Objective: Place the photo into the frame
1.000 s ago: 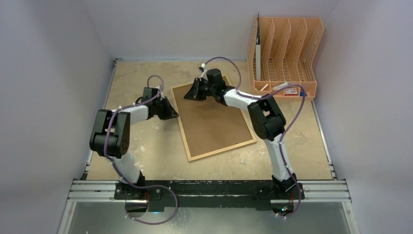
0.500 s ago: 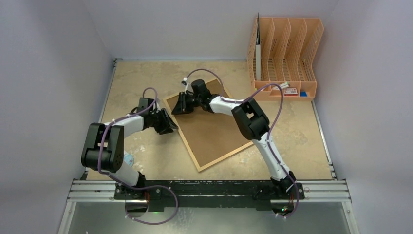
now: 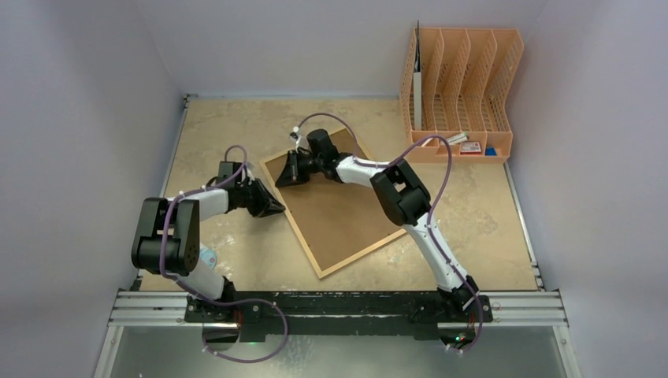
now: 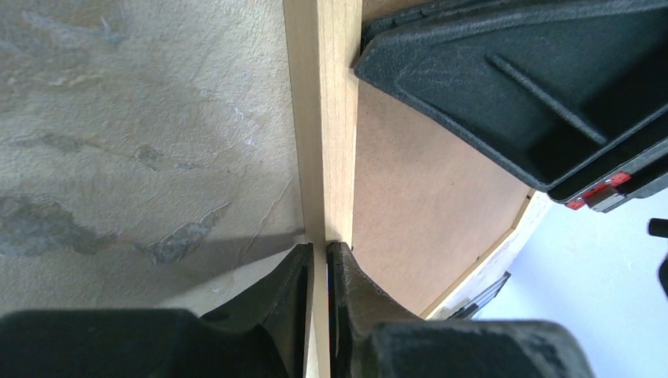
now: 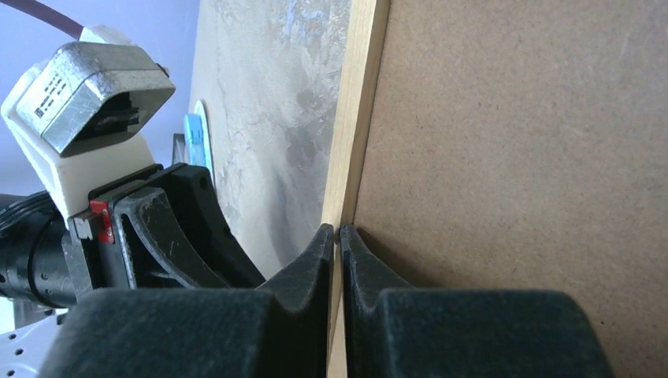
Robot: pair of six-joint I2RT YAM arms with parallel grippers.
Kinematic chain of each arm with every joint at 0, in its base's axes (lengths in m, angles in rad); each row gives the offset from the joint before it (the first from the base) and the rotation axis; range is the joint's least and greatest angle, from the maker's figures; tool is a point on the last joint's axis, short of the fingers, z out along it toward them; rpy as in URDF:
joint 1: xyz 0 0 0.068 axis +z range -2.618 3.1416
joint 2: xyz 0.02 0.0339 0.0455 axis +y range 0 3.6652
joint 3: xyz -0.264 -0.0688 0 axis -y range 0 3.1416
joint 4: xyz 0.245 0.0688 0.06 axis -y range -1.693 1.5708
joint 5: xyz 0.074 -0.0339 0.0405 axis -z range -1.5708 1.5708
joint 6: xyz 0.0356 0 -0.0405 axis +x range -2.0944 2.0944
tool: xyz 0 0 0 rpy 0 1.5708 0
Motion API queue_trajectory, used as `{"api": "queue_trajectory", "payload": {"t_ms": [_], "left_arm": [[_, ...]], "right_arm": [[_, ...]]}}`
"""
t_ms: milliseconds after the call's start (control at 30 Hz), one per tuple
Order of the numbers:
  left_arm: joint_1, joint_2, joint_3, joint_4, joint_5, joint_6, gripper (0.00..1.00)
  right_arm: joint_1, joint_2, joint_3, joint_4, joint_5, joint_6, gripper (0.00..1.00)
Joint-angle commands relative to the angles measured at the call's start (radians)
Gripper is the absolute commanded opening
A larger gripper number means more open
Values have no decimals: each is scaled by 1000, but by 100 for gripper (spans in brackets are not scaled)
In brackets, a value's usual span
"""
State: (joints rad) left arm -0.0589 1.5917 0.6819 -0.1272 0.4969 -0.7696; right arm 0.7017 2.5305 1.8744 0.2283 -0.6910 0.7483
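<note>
Frame sits further left than a second ago; your left pincer pinches its wooden left edge and your right pincer is shut against it.

Both arms bend in toward the middle. The left gripper and right gripper sit close together, the left pinching the frame edge, the right shut against it.

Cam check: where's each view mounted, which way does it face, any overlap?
Top external: above, behind the bases, looking down at the table; both arms show.
Left wrist: on the left gripper, looking along the frame edge it pinches.
Right wrist: on the right gripper, shut against the same edge.
Shared: each wrist view shows the other gripper.
</note>
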Motion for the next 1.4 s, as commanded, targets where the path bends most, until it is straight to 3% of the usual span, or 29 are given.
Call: {"api": "queue_trajectory", "payload": {"t_ms": [0, 67, 200, 300, 400, 567, 1367], "left_arm": [[22, 41, -56, -75, -76, 8, 12], [30, 44, -71, -61, -64, 1, 6], [47, 47, -86, -40, -51, -3, 4], [51, 59, -86, -40, -47, 1, 3], [51, 70, -86, -38, -46, 3, 4], [54, 79, -88, -36, -42, 6, 4], [59, 83, -88, -45, -58, 21, 4]], "right_arm": [[9, -79, -73, 199, -32, 49, 8], [9, -104, -112, 266, -32, 63, 9], [9, -127, -138, 299, -14, 59, 28], [9, -141, -154, 304, 10, 55, 32], [9, -124, -124, 274, 31, 41, 30], [11, -68, -57, 191, 24, 38, 17], [11, 29, 18, -25, 16, -10, 14]]}}
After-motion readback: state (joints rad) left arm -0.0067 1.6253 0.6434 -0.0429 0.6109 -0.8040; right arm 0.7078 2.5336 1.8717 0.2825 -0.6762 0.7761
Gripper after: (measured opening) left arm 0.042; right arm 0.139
